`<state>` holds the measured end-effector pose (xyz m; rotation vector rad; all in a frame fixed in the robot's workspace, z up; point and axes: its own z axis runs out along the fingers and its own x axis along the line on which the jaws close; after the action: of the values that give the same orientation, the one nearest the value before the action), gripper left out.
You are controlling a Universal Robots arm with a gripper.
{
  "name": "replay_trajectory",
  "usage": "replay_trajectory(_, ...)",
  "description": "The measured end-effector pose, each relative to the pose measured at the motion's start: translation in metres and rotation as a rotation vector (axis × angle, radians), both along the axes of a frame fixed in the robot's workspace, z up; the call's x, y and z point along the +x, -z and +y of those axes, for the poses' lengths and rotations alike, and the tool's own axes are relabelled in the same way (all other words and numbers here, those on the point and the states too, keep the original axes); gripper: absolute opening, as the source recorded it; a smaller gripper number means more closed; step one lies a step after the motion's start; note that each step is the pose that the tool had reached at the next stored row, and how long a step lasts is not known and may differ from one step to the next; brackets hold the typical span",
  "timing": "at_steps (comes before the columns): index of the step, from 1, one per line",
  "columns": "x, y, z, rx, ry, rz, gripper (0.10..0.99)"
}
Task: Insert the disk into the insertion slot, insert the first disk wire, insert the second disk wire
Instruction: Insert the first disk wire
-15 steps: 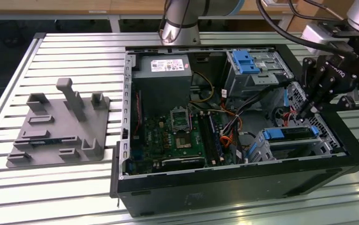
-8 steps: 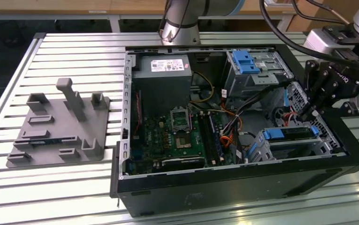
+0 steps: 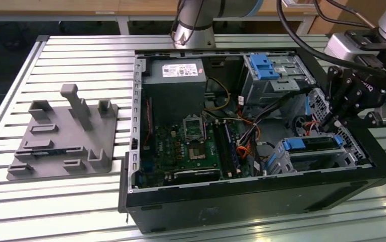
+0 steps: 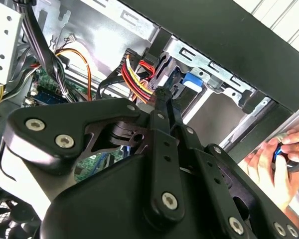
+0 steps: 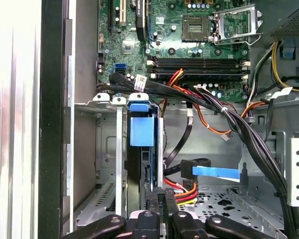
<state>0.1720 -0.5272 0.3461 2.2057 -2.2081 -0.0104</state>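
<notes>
The disk [image 3: 312, 144], grey with a blue carrier rail, sits inside the insertion slot [image 3: 317, 160], a perforated grey cage at the case's front right corner in the exterior view. In the first wrist view the disk [image 5: 142, 132] shows edge-on in the insertion slot [image 5: 102, 149]. My gripper [image 3: 328, 122] hangs over the disk's rear end. Its fingers [image 5: 156, 199] are shut, and a red and yellow wire bundle [image 5: 183, 189] ends right at them. In the second wrist view the same bundle [image 4: 135, 74] runs up to the gripper [image 4: 163, 93]. A black plug on a flat blue wire [image 5: 195, 169] lies loose beside it.
A taller grey bay with a blue latch [image 3: 265, 66] stands at the back of the open case [image 3: 246, 201]. The motherboard [image 3: 186, 146] and black cable bundles [image 5: 239, 124] fill the middle. A grey fixture plate [image 3: 65, 136] lies on the table. A person's hand [image 4: 281, 162] is outside the case.
</notes>
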Motion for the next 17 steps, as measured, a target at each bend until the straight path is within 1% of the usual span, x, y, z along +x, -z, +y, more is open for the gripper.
replay_trajectory(5, -0.0001, 0.0002, -0.0002, 0.000, 0.001, 0.0000, 0.165)
replay_trajectory(11, -0.0001, 0.0017, -0.0073, 0.000, 0.001, 0.0000, 0.165)
replay_trajectory(17, -0.0001, 0.0032, -0.0077, 0.000, 0.001, -0.0002, 0.165)
